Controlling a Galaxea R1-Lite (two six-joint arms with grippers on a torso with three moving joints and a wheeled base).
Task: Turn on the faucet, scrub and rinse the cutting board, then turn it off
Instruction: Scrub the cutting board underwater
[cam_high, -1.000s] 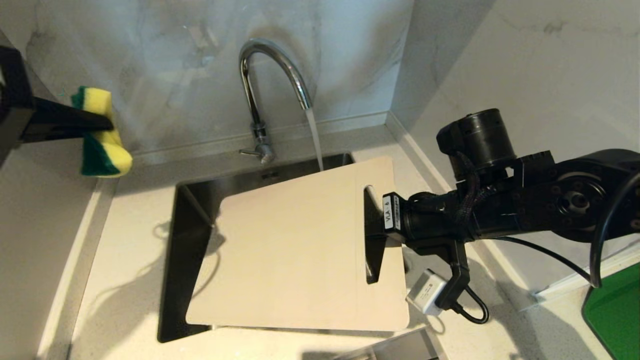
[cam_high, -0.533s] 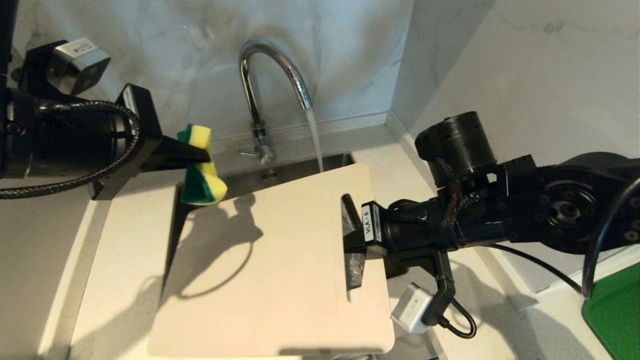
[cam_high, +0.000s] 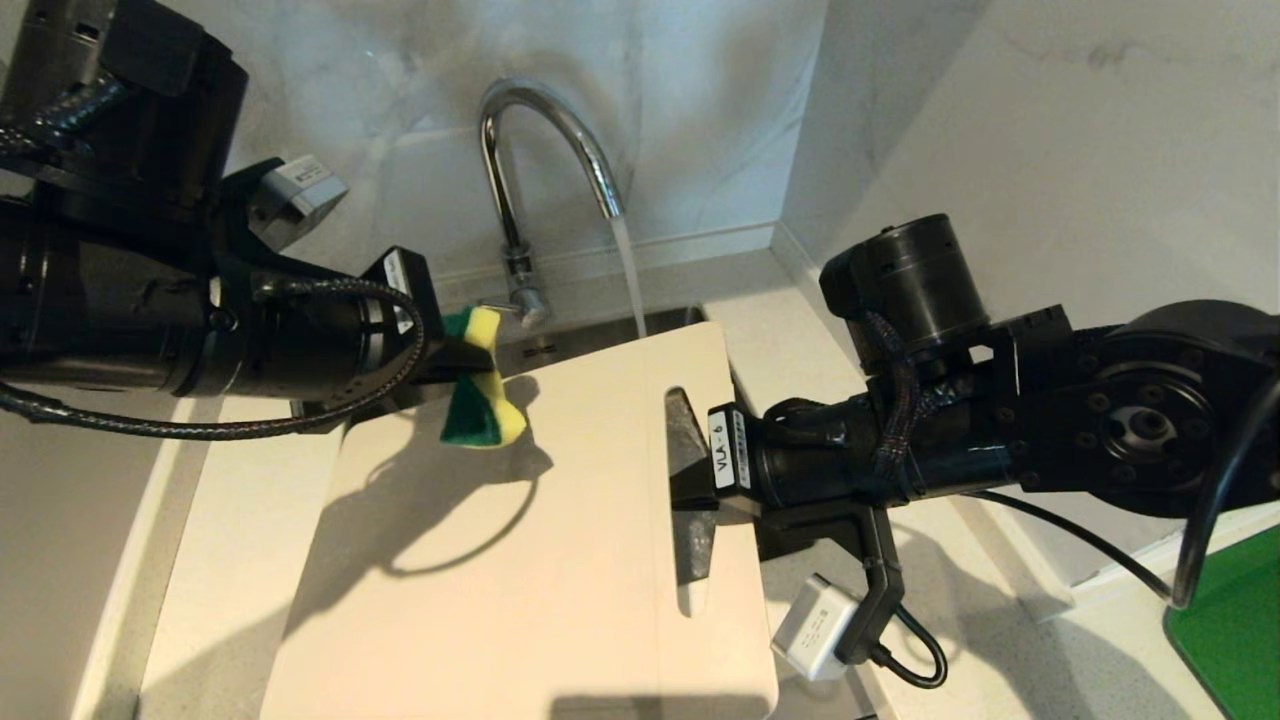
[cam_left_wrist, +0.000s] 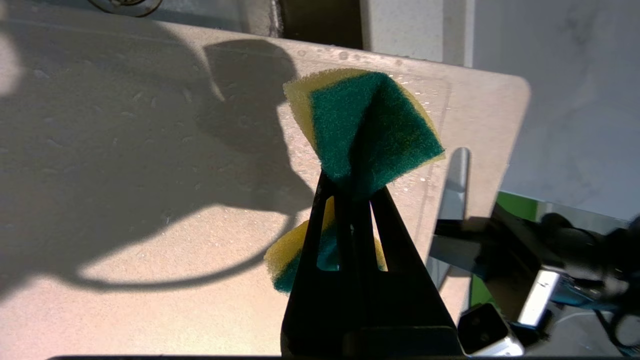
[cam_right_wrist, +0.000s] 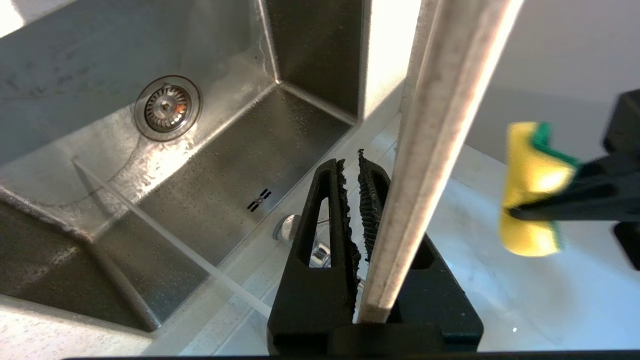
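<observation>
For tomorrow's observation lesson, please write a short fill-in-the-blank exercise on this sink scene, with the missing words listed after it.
1. The left gripper is shut on a yellow and green ____.
2. The right gripper holds the cutting board at its slot ____.
3. Water is ____ from the faucet.
4. The drain lies in the bottom of the steel ____.

Missing words: sponge; handle; running; sink

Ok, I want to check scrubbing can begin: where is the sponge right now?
In the head view the sponge is pinched in the left gripper, over the cutting board's far left corner, below the faucet.
</observation>
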